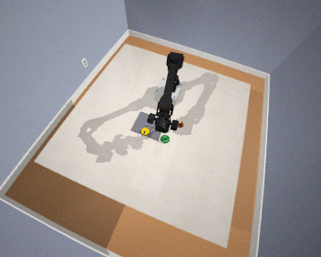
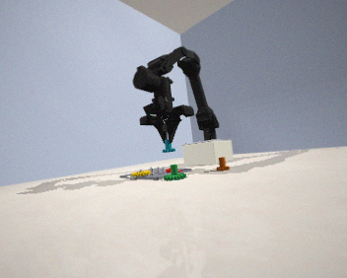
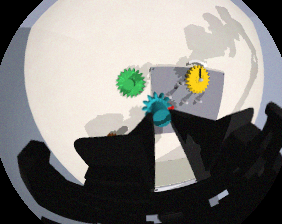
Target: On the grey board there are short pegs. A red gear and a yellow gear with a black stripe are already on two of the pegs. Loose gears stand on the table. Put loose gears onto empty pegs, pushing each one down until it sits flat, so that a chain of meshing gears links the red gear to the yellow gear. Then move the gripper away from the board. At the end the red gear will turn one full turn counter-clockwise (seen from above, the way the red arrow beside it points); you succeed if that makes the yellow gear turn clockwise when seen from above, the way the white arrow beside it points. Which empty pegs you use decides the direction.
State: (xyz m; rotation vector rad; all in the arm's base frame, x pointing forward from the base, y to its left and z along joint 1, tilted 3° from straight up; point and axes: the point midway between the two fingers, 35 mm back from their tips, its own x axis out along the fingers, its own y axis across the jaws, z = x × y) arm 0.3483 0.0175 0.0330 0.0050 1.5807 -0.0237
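My gripper (image 2: 169, 140) (image 3: 160, 113) is shut on the knob of a teal gear (image 2: 169, 147) (image 3: 154, 103), held upright in the air above the board. The grey board (image 1: 140, 119) (image 3: 215, 95) bears the yellow gear (image 1: 145, 131) (image 2: 141, 173) (image 3: 193, 83) and several short grey pegs. The red gear (image 3: 171, 108) is mostly hidden behind the teal gear in the wrist view. A loose green gear (image 1: 165, 138) (image 2: 174, 175) (image 3: 131, 83) stands on the table just off the board. A small orange gear (image 1: 181, 124) (image 2: 223, 167) stands farther off, mostly hidden in the wrist view.
The arm's white base block (image 2: 200, 154) stands behind the board. A white arrow (image 3: 196, 63) curves beside the yellow gear. The arm's shadows lie across the pale table top (image 1: 190, 191), and the arm covers part of the board in the top view.
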